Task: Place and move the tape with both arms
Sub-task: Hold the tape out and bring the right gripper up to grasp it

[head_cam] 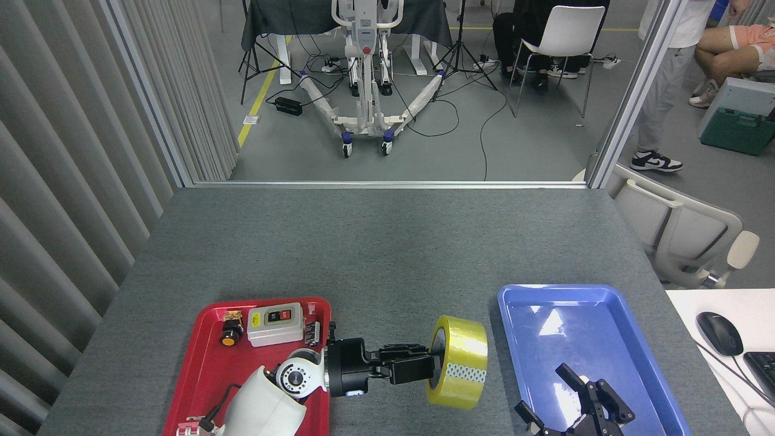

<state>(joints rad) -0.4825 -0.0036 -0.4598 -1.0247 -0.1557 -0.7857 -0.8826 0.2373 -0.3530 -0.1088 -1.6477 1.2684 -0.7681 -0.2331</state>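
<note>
Yellow tape roll held on edge between a red tray and a blue tray.

The tape (458, 362), a wide translucent yellow roll with a white core and a checked patch on its outer band, stands on edge above the grey felt-like table (387, 242), at about 6 o'clock in the view, just left of the glossy blue tray (642, 357). The left gripper (424, 366) reaches level toward 3 o'clock from its white rounded wrist, black fingers pinching the roll's near wall. The right gripper (581, 402), at 5 o'clock over the blue tray's near end, has its black linked fingers spread apart, holding nothing. The red tray (203, 363) at 7 o'clock carries a beige switch box (275, 324) and a round push button (229, 334).
</note>
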